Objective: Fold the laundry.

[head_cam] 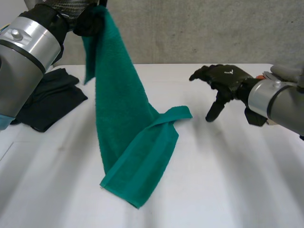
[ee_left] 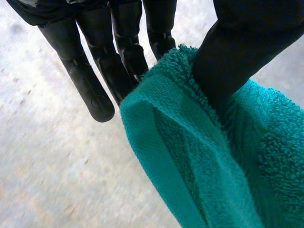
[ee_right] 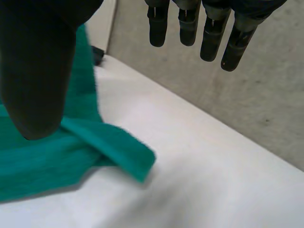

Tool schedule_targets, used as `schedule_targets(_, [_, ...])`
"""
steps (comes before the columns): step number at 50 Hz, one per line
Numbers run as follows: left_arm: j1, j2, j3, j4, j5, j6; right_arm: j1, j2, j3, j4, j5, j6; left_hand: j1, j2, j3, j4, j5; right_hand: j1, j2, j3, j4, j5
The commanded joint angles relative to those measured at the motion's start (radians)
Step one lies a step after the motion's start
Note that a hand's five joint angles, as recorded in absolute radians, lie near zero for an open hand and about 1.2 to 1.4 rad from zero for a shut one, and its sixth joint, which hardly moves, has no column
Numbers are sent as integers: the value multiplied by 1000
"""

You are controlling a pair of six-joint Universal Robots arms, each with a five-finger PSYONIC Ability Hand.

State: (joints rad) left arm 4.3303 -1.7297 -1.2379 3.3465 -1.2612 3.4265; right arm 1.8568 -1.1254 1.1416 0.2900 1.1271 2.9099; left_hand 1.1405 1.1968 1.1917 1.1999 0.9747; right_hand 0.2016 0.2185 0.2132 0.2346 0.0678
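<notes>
The left hand (head_cam: pixel 90 21) is raised high over the table's (head_cam: pixel 228 171) far left corner, with a corner of the green towel (head_cam: pixel 123 118) pinched in it. Close in, the thumb (ee_left: pixel 237 57) presses into the terry from one side while the fingers (ee_left: pixel 88 88) run straight down the other. At least one of them seems to back the cloth, though the towel hides the exact contact. From that grip the towel hangs in a long drape. Its lower end lies on the table around the middle, reaching toward the near edge. One narrow strip is folded over and pokes out sideways toward the right hand.

The right hand (head_cam: pixel 227 78) hovers above the table toward the right edge, near that folded strip but apart from it. Its fingers (ee_right: pixel 190 26) are loose and spread well away from its thumb (ee_right: pixel 33 71), and it has hold of nothing.

A dark cloth (head_cam: pixel 47 99) lies crumpled by the left edge, just beside the hanging towel and under the left arm.
</notes>
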Motion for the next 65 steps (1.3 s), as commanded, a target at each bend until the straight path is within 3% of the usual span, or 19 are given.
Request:
schedule_targets(1, [-18, 100, -43, -4, 40, 2, 19, 240, -241, -26, -9, 83, 256, 199, 205, 196, 247, -27, -44, -39, -60, -68])
schedule_targets(7, [-26, 168, -63, -10, 65, 2, 74, 423, -436, -28, -53, 209, 256, 199, 205, 196, 247, -27, -44, -39, -60, -68])
schedule_targets(14, [-32, 222, -95, -10, 121, 0, 154, 582, -585, -32, -223, 365, 256, 199, 205, 196, 247, -3, -20, -14, -36, -43])
schedule_targets(15, [-32, 225, -97, -10, 123, 2, 160, 593, -589, -34, -239, 382, 256, 199, 205, 196, 247, 82, 65, 71, 49, 41])
schedule_targets(18, [-31, 220, -97, -10, 123, 3, 173, 627, -615, -48, -256, 411, 256, 199, 205, 196, 247, 747, 730, 735, 714, 706])
schedule_targets(20, [-21, 214, -95, -10, 120, 7, 171, 641, -650, -86, -215, 414, 256, 199, 205, 196, 247, 1193, 1176, 1181, 1160, 1152])
schedule_targets(27, [-1, 176, -68, 1, 115, 7, 87, 569, -692, -245, 60, 425, 256, 199, 205, 196, 247, 1195, 1178, 1183, 1162, 1154])
schedule_targets(33, [51, 108, 44, 4, 91, 5, 65, 402, -610, -449, 154, 460, 256, 199, 205, 196, 247, 1195, 1178, 1183, 1162, 1154])
schedule_targets(41, [58, 64, 92, 100, 25, 5, 22, 124, -313, -678, 276, 459, 256, 199, 205, 196, 247, 1195, 1178, 1183, 1162, 1154])
schedule_targets(49, [61, -28, -32, 151, 22, 8, -11, -27, -42, -674, 165, 348, 256, 199, 205, 196, 247, 1195, 1178, 1183, 1162, 1154])
schedule_targets(55, [63, -112, -207, 156, 23, 11, -4, -51, 220, -583, 70, 142, 256, 199, 205, 196, 247, 1195, 1178, 1183, 1162, 1154])
schedule_targets(60, [49, -200, -310, 156, 20, 34, 21, -33, 397, -476, 72, -70, 256, 199, 205, 196, 247, 1195, 1178, 1183, 1162, 1154])
schedule_targets(65, [52, -212, -348, 156, 19, 89, 71, 10, 434, -379, 97, -208, 256, 199, 205, 196, 247, 1114, 1097, 1103, 1081, 1074])
